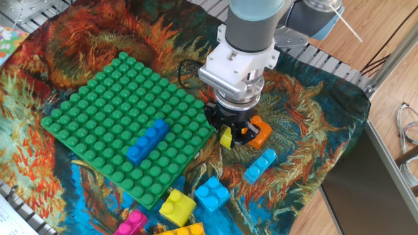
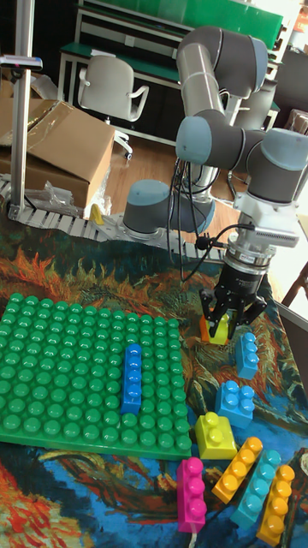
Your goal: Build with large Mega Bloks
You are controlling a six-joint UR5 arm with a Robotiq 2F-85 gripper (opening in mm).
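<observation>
My gripper [image 1: 228, 136] is shut on a small yellow Mega Blok [image 1: 225, 138], held well above the cloth by the right corner of the green baseplate [image 1: 98, 111]. An orange brick [image 1: 259, 132] lies below the fingers. In the tall view the gripper [image 2: 228, 324] grips the same yellow brick [image 2: 221, 330]. A long blue brick [image 1: 147, 140] is stuck on the baseplate. Loose bricks lie in front: light blue [image 1: 260, 165], blue [image 1: 211, 193], yellow [image 1: 177, 206] and pink [image 1: 130, 224].
A patterned cloth [image 1: 313, 117] covers the table, with a metal roller rail [image 1: 326, 62] behind it and the table's edge at right. More long bricks [image 2: 257, 486] lie at the front right. A cardboard box [image 2: 60, 145] stands at the back left.
</observation>
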